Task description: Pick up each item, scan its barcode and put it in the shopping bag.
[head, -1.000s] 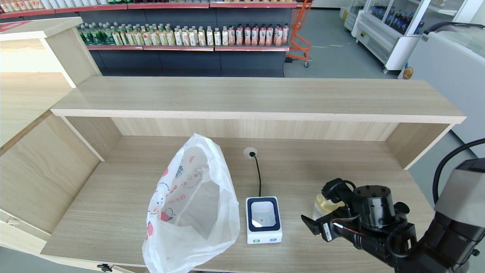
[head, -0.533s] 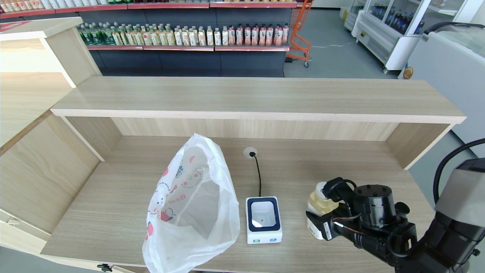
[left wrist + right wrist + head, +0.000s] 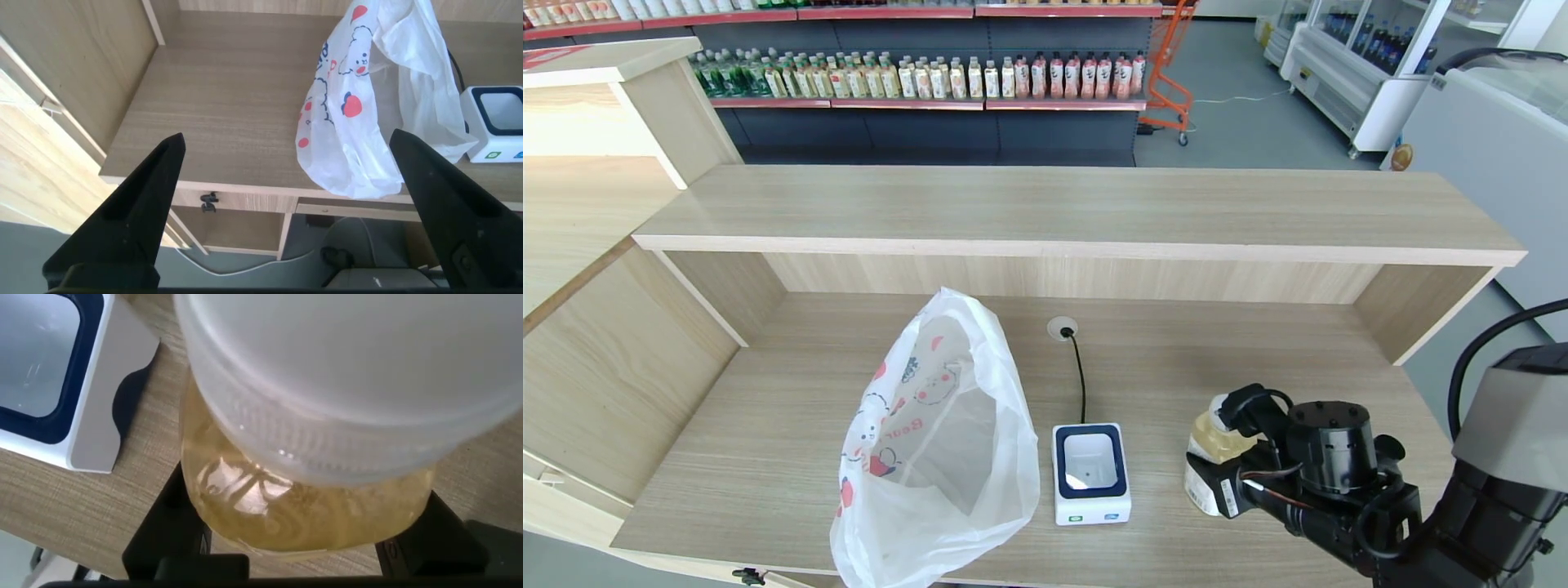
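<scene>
Right gripper [image 3: 1217, 472], lower right of the head view: a second ago its jaws stood spread beside the jar [image 3: 1215, 437]; now we find them closed on it, pale yellow contents, white lid up. The jar has barely shifted since the grasp; whether it is off the counter [image 3: 1176, 359] we cannot tell. We judge the pickup made and the scan next. The scanner [image 3: 1090, 472] sits just left of the jar, and the shopping bag [image 3: 939, 441] is beyond it, mouth open. Left gripper [image 3: 286, 204] is wide and empty.
</scene>
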Controlling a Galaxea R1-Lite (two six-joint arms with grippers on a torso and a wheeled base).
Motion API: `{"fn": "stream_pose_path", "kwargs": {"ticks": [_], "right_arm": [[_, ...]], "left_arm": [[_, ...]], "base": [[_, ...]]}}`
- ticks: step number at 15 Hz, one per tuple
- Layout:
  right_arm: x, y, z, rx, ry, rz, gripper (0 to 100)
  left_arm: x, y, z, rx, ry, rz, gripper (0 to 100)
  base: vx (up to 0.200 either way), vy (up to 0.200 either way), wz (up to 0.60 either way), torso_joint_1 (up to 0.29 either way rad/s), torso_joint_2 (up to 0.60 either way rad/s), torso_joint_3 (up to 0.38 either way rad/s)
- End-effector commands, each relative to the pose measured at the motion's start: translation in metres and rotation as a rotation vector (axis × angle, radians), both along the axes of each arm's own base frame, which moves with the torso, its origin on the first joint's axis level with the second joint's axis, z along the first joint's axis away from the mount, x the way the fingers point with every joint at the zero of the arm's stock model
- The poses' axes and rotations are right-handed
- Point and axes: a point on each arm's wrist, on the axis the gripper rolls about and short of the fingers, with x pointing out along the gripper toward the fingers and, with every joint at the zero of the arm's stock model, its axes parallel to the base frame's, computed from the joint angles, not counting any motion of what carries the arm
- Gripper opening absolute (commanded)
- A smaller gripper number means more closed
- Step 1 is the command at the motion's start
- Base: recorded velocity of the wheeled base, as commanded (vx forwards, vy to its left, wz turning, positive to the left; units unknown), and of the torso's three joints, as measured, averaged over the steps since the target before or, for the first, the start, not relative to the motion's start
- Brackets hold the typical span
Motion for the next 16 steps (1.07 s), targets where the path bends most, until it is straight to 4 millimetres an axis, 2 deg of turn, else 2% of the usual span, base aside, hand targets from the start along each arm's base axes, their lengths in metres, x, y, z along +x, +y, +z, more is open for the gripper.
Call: {"fn": "stream_pose_path", "kwargs": {"ticks": [1, 3, 4, 6, 9, 10, 11, 13, 16], "right_arm": [[0.0, -0.001, -0.001, 0.01, 0.007, -0.01, 0], [0.001, -0.001, 0.003, 0.054, -0.01, -0.024, 0], [0.002, 0.0, 0.014, 0.097, -0.041, -0.029, 0], [-0.002, -0.002, 0.045, 0.224, -0.103, 0.007, 0], [-0.024, -0.021, 0.088, 0.351, -0.195, 0.153, 0], [-0.027, -0.025, 0.095, 0.369, -0.21, 0.187, 0], [-0.036, -0.037, 0.111, 0.412, -0.21, 0.285, 0], [-0.054, -0.054, 0.129, 0.521, -0.099, 0.441, 0], [-0.074, -0.057, 0.142, 0.684, 0.098, 0.558, 0]], "left_arm": [[0.0, 0.0, 0.0, 0.0, 0.0, 0.001, 100], [0.0, 0.0, 0.0, 0.0, 0.0, 0.001, 100], [0.0, 0.0, 0.0, 0.0, 0.0, 0.001, 100], [0.0, 0.0, 0.0, 0.0, 0.0, 0.001, 100], [0.0, 0.0, 0.0, 0.0, 0.0, 0.001, 100], [0.0, 0.0, 0.0, 0.0, 0.0, 0.001, 100], [0.0, 0.0, 0.0, 0.0, 0.0, 0.001, 100], [0.0, 0.0, 0.0, 0.0, 0.0, 0.001, 100], [0.0, 0.0, 0.0, 0.0, 0.0, 0.001, 100]], "base": [[0.0, 0.0, 0.0, 0.0, 0.0, 0.0], [0.0, 0.0, 0.0, 0.0, 0.0, 0.0], [0.0, 0.0, 0.0, 0.0, 0.0, 0.0], [0.0, 0.0, 0.0, 0.0, 0.0, 0.0], [0.0, 0.0, 0.0, 0.0, 0.0, 0.0], [0.0, 0.0, 0.0, 0.0, 0.0, 0.0], [0.0, 0.0, 0.0, 0.0, 0.0, 0.0], [0.0, 0.0, 0.0, 0.0, 0.0, 0.0], [0.0, 0.0, 0.0, 0.0, 0.0, 0.0]]}}
